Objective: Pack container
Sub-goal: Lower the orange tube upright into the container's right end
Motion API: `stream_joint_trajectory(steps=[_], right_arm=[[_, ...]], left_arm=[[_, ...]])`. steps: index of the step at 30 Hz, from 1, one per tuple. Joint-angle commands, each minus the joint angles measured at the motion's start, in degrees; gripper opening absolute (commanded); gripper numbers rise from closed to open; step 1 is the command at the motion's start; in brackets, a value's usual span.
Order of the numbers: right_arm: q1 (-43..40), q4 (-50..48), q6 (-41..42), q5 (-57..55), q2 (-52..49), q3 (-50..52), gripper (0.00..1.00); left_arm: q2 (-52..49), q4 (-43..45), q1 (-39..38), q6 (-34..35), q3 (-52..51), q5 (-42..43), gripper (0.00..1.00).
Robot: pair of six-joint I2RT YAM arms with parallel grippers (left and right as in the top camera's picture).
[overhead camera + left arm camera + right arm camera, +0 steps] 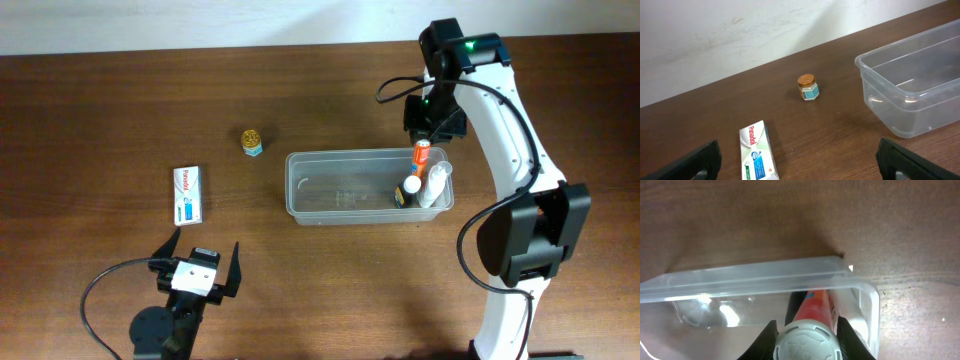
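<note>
The container (296, 188), a clear shallow tub, lies mid-table, and its rim also shows in the wrist views (879, 56) (740, 276). My right gripper (425, 135) hangs over its far right end, shut on the white cap of a red bottle (421, 153). In the right wrist view the fingers (849, 339) clamp that cap, and the red bottle (812, 307) points down inside the tub. A dark bottle (411, 188) and a white bottle (436, 185) lie in the tub's right end. My left gripper (205, 265) stands open near the front edge, with nothing between its fingers (700, 162).
A small gold-lidded jar (252, 141) (807, 87) stands on the table left of the tub. A white and blue medicine box (188, 193) (757, 152) lies flat further left, just ahead of the left gripper. The table's back edge meets a pale wall.
</note>
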State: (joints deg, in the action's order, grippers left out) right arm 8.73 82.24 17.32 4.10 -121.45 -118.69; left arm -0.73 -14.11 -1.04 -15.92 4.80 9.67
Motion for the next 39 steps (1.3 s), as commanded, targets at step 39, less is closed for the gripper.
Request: stream_joint_trajectory(steps=[39], right_arm=[[0.26, 4.74, -1.05, -1.11, 2.93, 0.07, 0.29]], left_arm=[[0.39, 0.0, 0.35, -0.87, -0.26, 0.44, 0.99]])
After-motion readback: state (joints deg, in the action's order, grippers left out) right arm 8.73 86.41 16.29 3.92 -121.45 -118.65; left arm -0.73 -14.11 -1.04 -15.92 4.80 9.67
